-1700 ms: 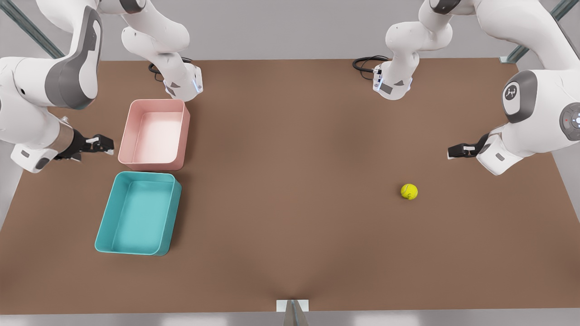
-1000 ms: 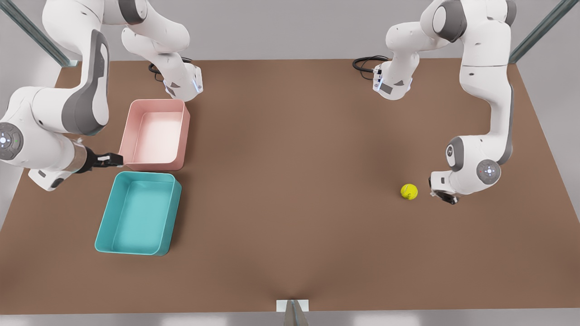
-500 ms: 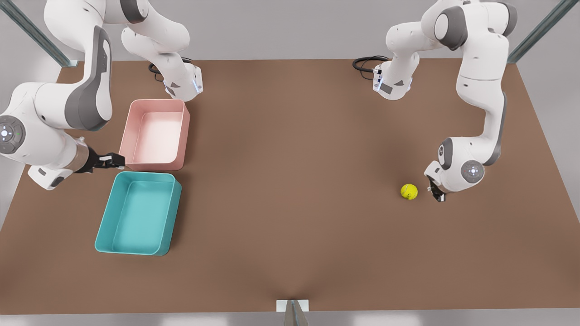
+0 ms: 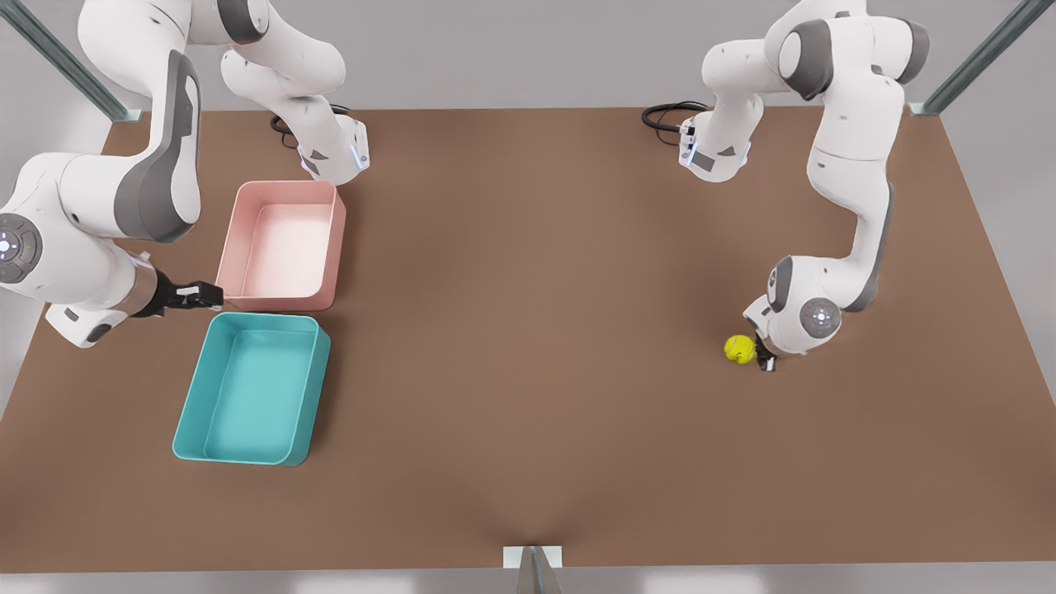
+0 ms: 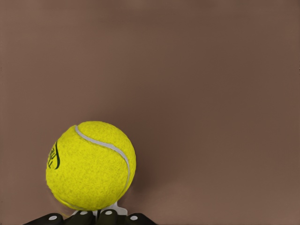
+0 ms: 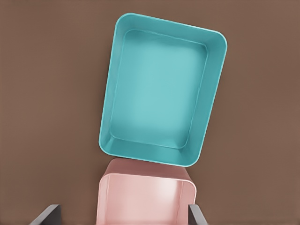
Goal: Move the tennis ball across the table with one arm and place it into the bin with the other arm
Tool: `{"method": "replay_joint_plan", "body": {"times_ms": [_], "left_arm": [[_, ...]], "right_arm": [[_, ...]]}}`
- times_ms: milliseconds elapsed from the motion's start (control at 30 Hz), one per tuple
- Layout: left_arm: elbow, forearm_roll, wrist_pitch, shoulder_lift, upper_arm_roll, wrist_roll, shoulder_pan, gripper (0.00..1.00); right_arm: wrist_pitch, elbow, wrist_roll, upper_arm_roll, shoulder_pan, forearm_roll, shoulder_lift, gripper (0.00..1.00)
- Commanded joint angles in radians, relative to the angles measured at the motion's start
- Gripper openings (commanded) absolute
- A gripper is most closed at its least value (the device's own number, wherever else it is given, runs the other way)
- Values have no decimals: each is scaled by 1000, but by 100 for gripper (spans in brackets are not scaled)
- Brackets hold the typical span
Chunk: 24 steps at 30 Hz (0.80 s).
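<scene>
Brown and matte, the large flat tabletop (image 4: 528,330) spreads under two white jointed arms, with grey wall behind it.

At the middle left of the front view the right hand (image 4: 202,293) waits, hanging just beside the near corner of the pink tray and above the far edge of the teal one. In the right wrist view its two dark fingertips (image 6: 47,216) stand wide apart at the lower corners, clamped on nothing.

Next come the containers. The pink rectangular plastic tray (image 4: 239,247) sits in the upper left, and the teal rectangular plastic bin with rounded corners (image 4: 188,412) lies just below it, the two close together, perhaps touching. Both are bare inside.

Far over at the middle right, well apart from the bins, the small yellow-green fuzzy tennis ball (image 4: 739,349) rests on the tabletop. The left hand (image 4: 763,360) is low at the ball's right side, seemingly touching it. In the left wrist view the ball (image 5: 91,165) sits just ahead of the fingers' dark bases, which look close together, but I cannot tell for certain how the fingers are set.

The risks, as I judge them: a round ball pushed off-centre will likely curve aside, and a hard push could send it past the waiting arm or off the edge. A weak one leaves it short of reach. With the pink tray so near the teal bin, a loose drop could land in the wrong one.
</scene>
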Motion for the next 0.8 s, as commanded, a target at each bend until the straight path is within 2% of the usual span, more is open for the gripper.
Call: {"method": "replay_joint_plan", "body": {"times_ms": [0,33,67,200,233,300,367,400,433,500,567,667,767], "left_arm": [[33,0,-43,-6,-86,-727,-43,21],[145,-15,-227,-3,-101,-901,-49,21],[228,-156,-333,-2,-87,-901,-35,21],[265,-185,-350,-11,-60,-908,-11,21],[331,-184,-447,-43,-38,-1079,-17,21],[641,-181,-830,-66,-37,-1442,-15,21],[811,-128,-1056,-132,-47,-1585,-46,25],[902,-127,-1136,-132,-61,-1599,-46,50],[876,-80,-1234,-156,-47,-1631,-45,100],[808,-148,-1096,-232,-3,-2017,-46,100],[811,-188,-1101,-221,6,-1999,-35,100],[808,-187,-1110,-204,8,-1907,-31,100],[807,-193,-1127,-212,6,-1907,-29,100]], "right_arm": [[-2,0,6,-1,0,1,-2,100],[-2,0,6,-1,0,-1,0,100],[-1,0,6,-1,0,-1,2,100],[-1,0,6,-1,0,-1,6,100],[1,0,6,-1,0,-1,8,100],[-1,0,6,1,0,1,8,100],[-4,-1,6,1,5,7,9,100],[-5,0,7,2,11,5,18,100],[-4,2,7,2,11,2,48,100],[-4,13,9,5,26,9,81,100],[5,45,16,10,40,31,121,100],[214,79,277,22,235,79,262,100],[326,68,449,22,324,113,322,100]]}}
